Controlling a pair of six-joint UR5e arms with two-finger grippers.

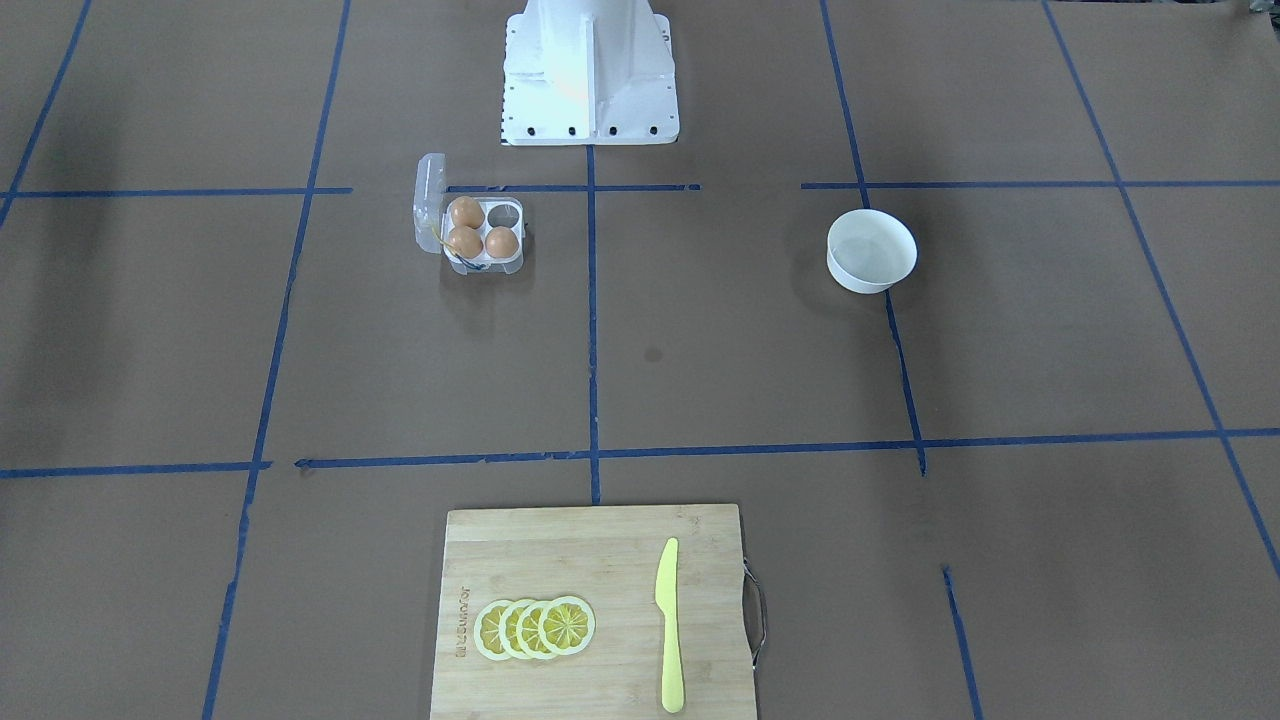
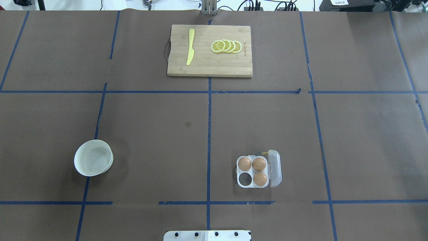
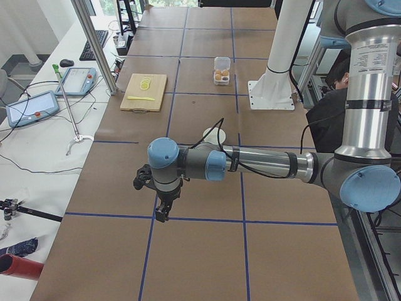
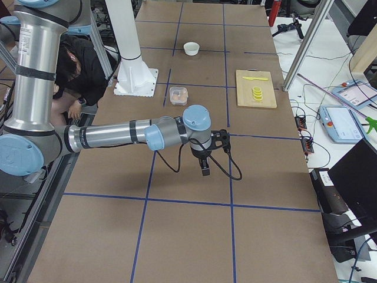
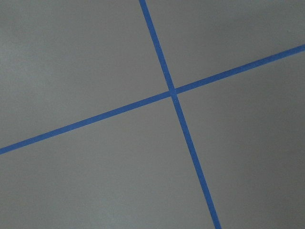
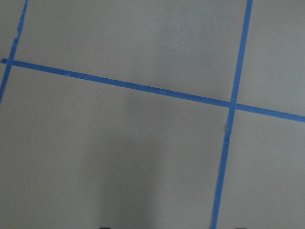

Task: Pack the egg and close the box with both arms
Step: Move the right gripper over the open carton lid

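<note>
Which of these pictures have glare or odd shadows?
Front-facing view: the white pedestal is blown out by glare; overhead view: the bowl throws a soft shadow; right wrist view: a dim shadow darkens the lower paper.

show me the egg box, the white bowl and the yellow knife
egg box (image 2: 275, 168), overhead view, on its open clear lid
white bowl (image 2: 93, 162), overhead view, on its bare inside
yellow knife (image 2: 190, 47), overhead view, on its middle
</note>
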